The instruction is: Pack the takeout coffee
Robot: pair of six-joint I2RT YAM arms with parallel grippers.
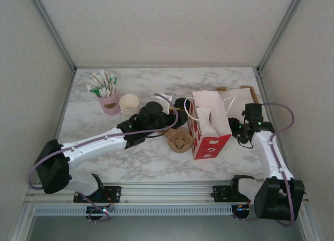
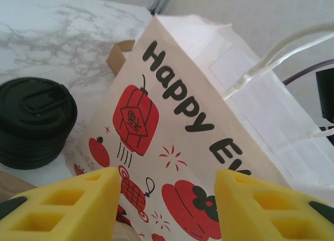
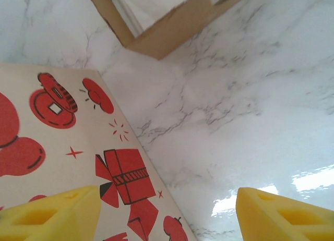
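Paper bag centre-right, open-topped, contents unclear. Pink cup upper left holds sachets. Left hand, right hand: both wide, empty.

The only words I can read are on the bag. In my left wrist view its side carries "Happy Ev" in bold black letters running slantwise, the second word cut off by my right-hand yellow finger. Below the letters a red lantern drawing holds a small mark too fine to read. From above, the bag stands towards the worktop's right edge, its print too small to read.
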